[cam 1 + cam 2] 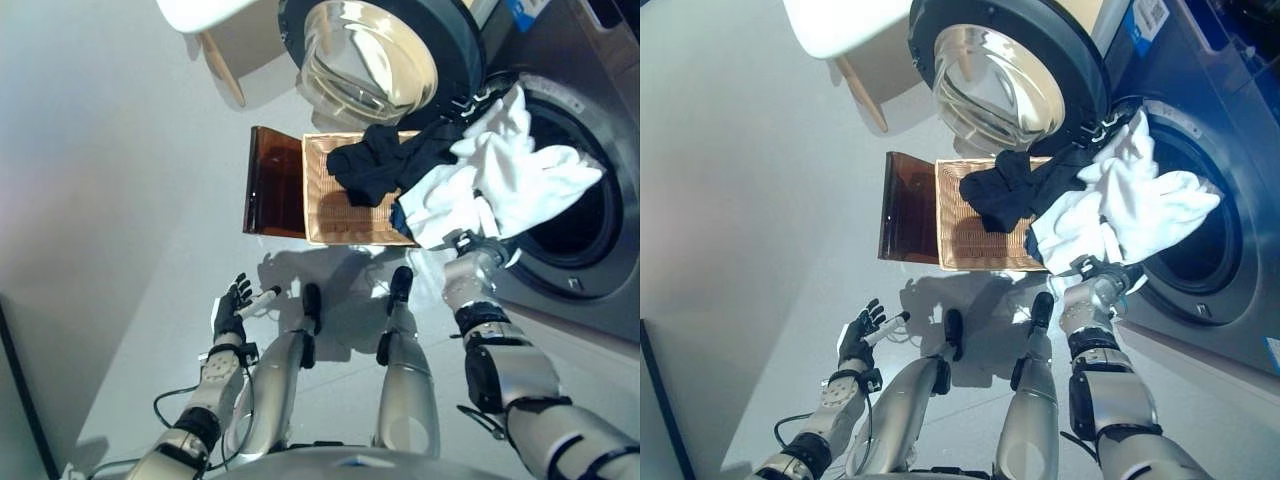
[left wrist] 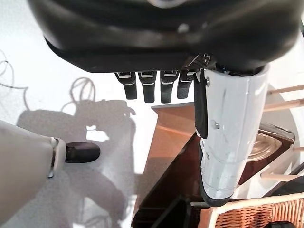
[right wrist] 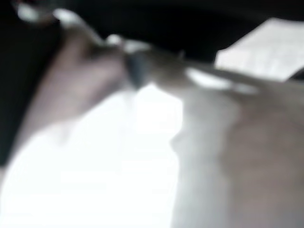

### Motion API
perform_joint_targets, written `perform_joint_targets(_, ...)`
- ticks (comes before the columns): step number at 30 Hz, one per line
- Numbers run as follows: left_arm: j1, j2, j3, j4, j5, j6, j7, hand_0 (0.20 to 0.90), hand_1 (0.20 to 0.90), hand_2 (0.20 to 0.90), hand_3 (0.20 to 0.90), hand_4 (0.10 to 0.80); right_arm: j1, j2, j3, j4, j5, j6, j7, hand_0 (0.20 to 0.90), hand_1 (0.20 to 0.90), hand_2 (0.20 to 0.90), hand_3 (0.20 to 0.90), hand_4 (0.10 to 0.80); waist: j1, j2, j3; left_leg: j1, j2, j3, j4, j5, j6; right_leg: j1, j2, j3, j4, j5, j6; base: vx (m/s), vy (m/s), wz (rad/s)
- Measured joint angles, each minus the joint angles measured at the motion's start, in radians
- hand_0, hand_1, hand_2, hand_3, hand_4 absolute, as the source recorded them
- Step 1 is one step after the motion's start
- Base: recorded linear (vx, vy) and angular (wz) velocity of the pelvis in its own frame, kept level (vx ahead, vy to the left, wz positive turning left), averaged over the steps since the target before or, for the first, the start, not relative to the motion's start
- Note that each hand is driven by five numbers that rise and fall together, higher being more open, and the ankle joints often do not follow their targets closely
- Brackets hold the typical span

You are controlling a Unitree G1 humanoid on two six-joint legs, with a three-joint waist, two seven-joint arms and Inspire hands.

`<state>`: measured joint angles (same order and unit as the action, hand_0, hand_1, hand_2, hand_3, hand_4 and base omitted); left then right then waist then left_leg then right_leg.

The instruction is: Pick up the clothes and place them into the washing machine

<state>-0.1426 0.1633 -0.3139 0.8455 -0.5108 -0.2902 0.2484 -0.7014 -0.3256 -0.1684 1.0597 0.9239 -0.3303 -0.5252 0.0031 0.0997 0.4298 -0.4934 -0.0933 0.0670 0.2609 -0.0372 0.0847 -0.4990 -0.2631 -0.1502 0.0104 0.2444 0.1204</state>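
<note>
I see my right hand point(image 1: 1102, 272) buried under the bunched white cloth, which hangs at the mouth of the grey front-loading washing machine point(image 1: 590, 250); its fingers I cannot tell. My left hand point(image 1: 232, 305) hangs open, fingers straight, over the floor, well apart from the woven wicker basket point(image 1: 340, 220)

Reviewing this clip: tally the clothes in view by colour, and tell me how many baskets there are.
White garments: 1, the white cloth bunched above the right hand at the washing machine opening.
Dark garments: 2, the dark cloth draped over the wicker basket and the navy cloth partly under the white one.
Baskets: 1.
Total: 4 things. The left hand holds nothing.
</note>
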Motion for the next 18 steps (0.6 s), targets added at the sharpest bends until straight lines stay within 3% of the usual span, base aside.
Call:
perform_joint_targets(7,0.008,-0.003,-0.020,0.002,-0.020,0.000,-0.013,0.900,0.900,0.900,0.900,0.800,-0.032,-0.044,-0.034,0.053,0.060,0.000,0.033,0.200,0.200,0.200,0.200,0.300,-0.015,0.008,-0.005,0.001,-0.006,0.002,-0.010,0.000,0.003,-0.005,-0.003,0.010,0.002,0.026,0.006,-0.013,-0.003,-0.02)
perform_joint_targets(18,0.009,-0.004,-0.024,0.010,-0.043,0.001,-0.057,0.900,0.900,0.900,0.900,0.800,-0.083,-0.204,-0.038,0.116,0.127,0.007,0.097,0.200,0.200,0.200,0.200,0.300,0.001,0.045,-0.014,-0.004,-0.011,0.041,-0.020,0.001,0.009,-0.036,-0.010,0.046,0.002,0.020,0.012,-0.004,-0.009,-0.05)
